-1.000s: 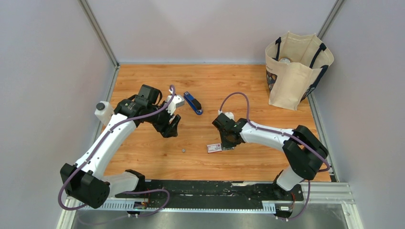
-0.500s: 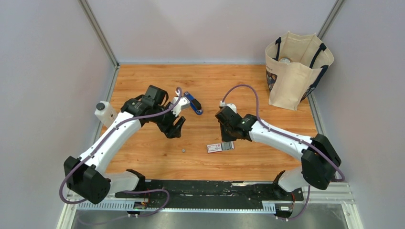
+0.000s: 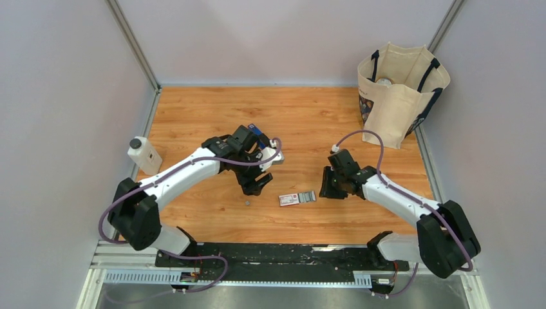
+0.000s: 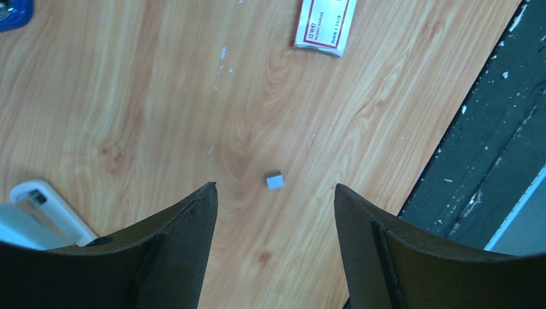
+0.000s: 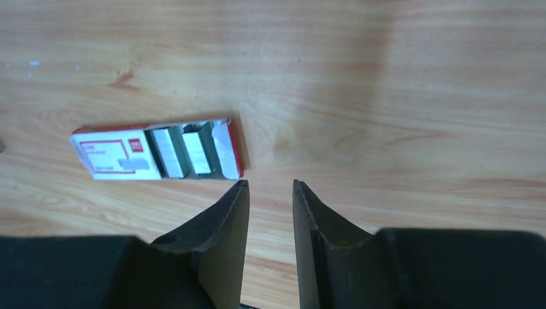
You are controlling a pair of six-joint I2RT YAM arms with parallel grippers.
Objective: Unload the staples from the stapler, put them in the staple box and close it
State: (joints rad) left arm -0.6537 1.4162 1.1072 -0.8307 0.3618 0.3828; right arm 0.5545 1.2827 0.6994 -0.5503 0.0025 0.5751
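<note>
The blue stapler [image 3: 253, 129] lies at the back middle, mostly hidden behind my left wrist; only a blue corner [image 4: 9, 9] shows in the left wrist view. A tiny grey staple bit [image 3: 247, 203] lies on the wood, also seen in the left wrist view [image 4: 275, 181]. My left gripper [image 3: 255, 184] is open wide and empty, its jaws [image 4: 274, 188] hovering above the bit. My right gripper [image 3: 326, 188] is narrowly open and empty [image 5: 270, 187], just right of the red-and-white staple box [image 5: 158, 151].
The staple box [image 3: 297, 198] lies with its grey tray slid out. A white bottle [image 3: 144, 155] stands at the left edge. A tote bag [image 3: 399, 93] stands at the back right. A black strip [image 3: 290, 254] runs along the near edge.
My left arm has swung right toward the middle, covering the stapler, and its gripper now hangs over the staple bit. My right gripper has drawn back to the right, off the staple box.
</note>
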